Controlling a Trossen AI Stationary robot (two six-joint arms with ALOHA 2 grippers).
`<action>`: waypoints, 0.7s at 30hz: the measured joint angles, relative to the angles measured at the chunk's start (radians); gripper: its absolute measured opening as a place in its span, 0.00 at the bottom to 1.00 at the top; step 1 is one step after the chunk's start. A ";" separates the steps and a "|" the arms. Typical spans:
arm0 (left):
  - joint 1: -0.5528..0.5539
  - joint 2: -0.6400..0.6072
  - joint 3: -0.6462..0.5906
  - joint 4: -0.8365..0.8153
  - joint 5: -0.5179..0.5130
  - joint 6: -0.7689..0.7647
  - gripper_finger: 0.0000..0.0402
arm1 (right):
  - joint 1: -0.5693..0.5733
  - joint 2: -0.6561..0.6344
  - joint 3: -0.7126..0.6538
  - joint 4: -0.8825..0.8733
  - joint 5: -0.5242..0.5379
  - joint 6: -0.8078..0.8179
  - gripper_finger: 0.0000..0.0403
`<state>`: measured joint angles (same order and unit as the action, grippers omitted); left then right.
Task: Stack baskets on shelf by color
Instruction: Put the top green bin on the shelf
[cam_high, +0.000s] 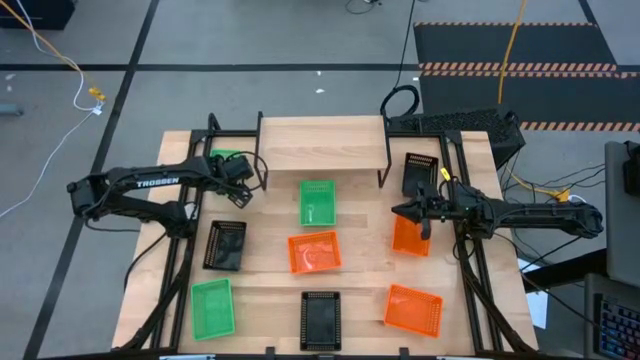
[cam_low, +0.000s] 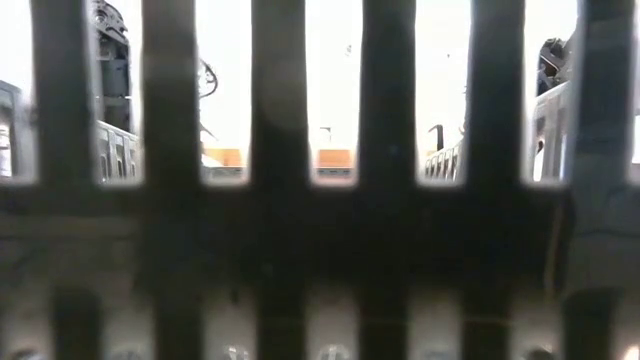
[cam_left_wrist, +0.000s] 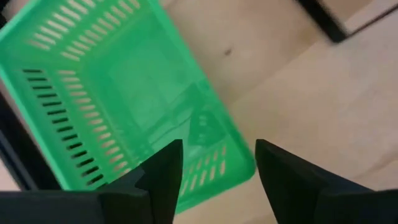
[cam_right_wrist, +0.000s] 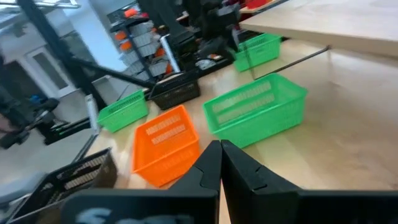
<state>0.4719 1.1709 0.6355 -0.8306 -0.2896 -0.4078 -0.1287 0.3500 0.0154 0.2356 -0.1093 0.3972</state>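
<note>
- Hovering over a green basket (cam_high: 226, 158) near the worktop's far-left corner, the left gripper (cam_high: 243, 180) has its fingers (cam_left_wrist: 163, 174) spread apart; in the left wrist view that basket (cam_left_wrist: 118, 93) lies just beyond the fingertips, not touched.
- Right gripper (cam_high: 412, 211) sits by the right edge of the worktop (cam_high: 270, 280), above an orange basket (cam_high: 409, 237); its fingers (cam_right_wrist: 208, 165) are pressed together with nothing between them.
- Shelf (cam_high: 322, 143) stands at the far edge, centred, its plank top bare.
- 9 baskets lie on the worktop, none on the shelf:
- 3 green: the far-left one, 1 in front of the shelf near the centre (cam_high: 317, 202), 1 at the near-left corner (cam_high: 212, 307).
- 3 orange: 1 at the centre (cam_high: 314, 252) just on the near side of the central green basket, 1 under the right gripper, 1 towards the near-right corner (cam_high: 413, 310).
- 3 black: 1 left of centre (cam_high: 224, 245), 1 at the near edge, centred (cam_high: 320, 320), 1 beside the shelf's right legs (cam_high: 419, 172).
- Low view is blocked by dark vertical bars close to the lens; they belong to the black basket at the near edge.
</note>
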 joint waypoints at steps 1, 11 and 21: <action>0.000 0.000 0.001 0.004 0.001 -0.008 0.47 | 0.000 0.000 0.000 0.000 -0.008 0.000 0.00; 0.000 0.000 0.001 -0.009 0.038 -0.018 0.16 | 0.000 0.000 0.000 0.000 -0.022 0.029 0.00; -0.003 -0.022 0.035 -0.097 -0.007 -0.092 0.05 | 0.000 0.000 0.000 0.015 0.034 0.062 0.00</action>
<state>0.4693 1.1491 0.6702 -0.9276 -0.2966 -0.4998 -0.1287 0.3500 0.0154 0.2501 -0.0755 0.4596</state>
